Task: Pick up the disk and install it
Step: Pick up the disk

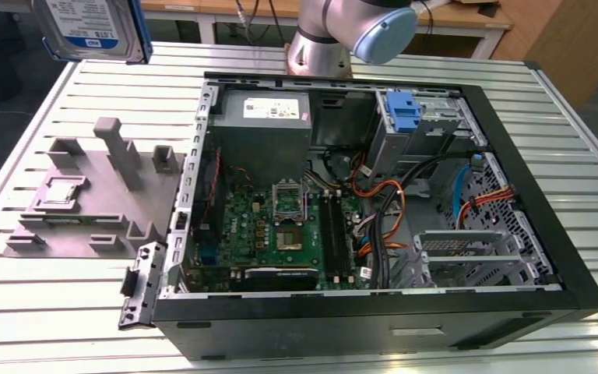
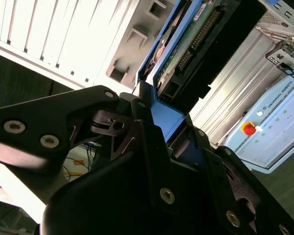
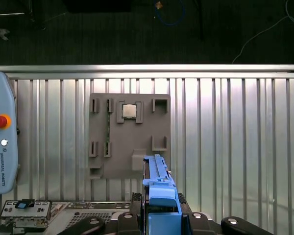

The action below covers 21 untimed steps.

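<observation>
Above the grey fixture block (image 3: 130, 134), gripper (image 2: 169, 120) clamps the disk (image 1: 91, 27) by its blue edge; that narrow hold may let it tilt and snag the computer case (image 1: 382, 323).

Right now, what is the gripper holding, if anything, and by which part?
The disk, clamped between the jaws at one end of its blue frame.

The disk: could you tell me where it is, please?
The disk hangs clamped in the end effector at the exterior view's upper left, above the grey fixture block beside the computer case.
</observation>
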Each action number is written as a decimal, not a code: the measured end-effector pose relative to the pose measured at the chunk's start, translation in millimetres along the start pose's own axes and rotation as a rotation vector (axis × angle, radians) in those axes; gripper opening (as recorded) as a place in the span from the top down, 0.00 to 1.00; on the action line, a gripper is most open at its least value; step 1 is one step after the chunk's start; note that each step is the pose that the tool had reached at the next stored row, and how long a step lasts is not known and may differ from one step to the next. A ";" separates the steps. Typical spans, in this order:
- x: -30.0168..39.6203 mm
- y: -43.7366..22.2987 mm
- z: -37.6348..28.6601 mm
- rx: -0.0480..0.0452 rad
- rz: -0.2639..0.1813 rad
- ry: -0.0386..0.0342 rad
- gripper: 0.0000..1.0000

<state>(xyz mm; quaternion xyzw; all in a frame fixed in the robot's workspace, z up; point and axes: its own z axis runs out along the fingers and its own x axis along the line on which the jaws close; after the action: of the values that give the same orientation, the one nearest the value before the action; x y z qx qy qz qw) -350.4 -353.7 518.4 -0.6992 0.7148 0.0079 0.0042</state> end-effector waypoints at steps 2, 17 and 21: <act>0.0 -1.0 0.0 0.0000 0.000 0.0000 0.63; -0.2 -8.5 0.0 0.0000 0.000 0.0000 0.63; -0.2 -9.1 0.0 0.0000 0.000 0.0000 0.63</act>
<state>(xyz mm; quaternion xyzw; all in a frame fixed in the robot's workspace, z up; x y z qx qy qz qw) -341.3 -353.7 518.4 -0.6992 0.7149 0.0079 0.0042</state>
